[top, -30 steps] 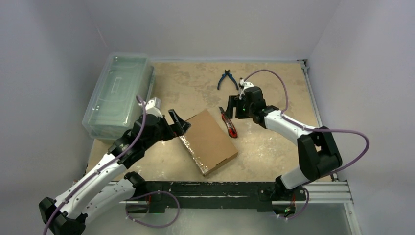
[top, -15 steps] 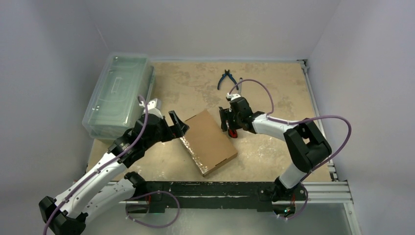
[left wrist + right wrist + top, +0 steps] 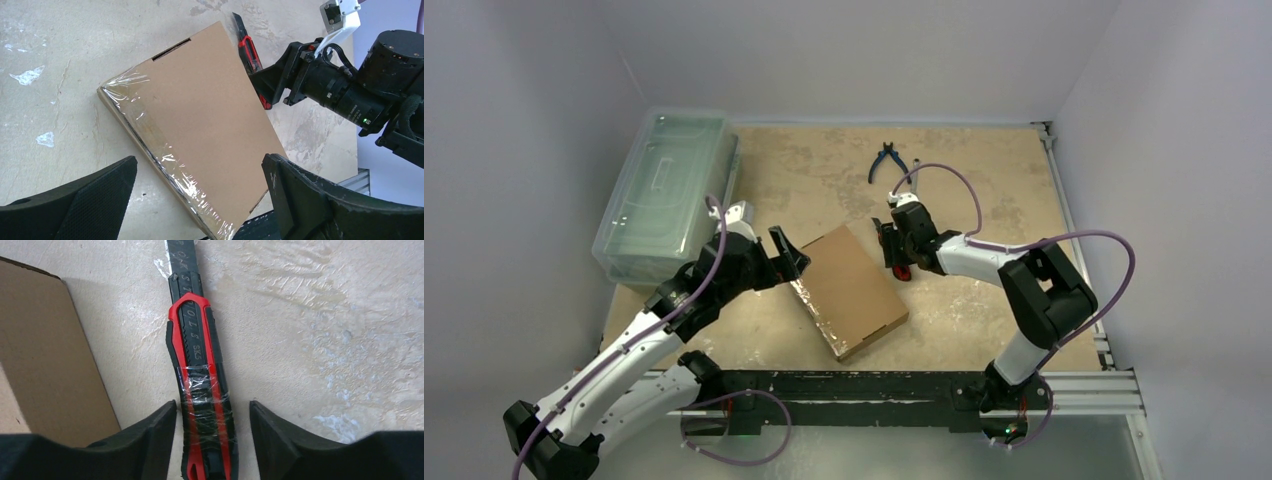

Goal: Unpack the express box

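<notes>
None of the unpacking is done: the express box [image 3: 849,290] lies shut and film-sealed mid-bench [image 3: 984,200], my left claw [image 3: 197,170] gapes empty over it, and my right claw [image 3: 212,415] straddles the red knife [image 3: 200,385], open, not yet gripping.

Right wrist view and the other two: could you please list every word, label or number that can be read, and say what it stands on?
"TOOLS SKS": lettered along the black slider of the red utility knife, right wrist view.
Letters higher up the knife's blade: partly cut off, not readable.
On the express box: no print shows.
On the plastic bin: nothing readable.
</notes>
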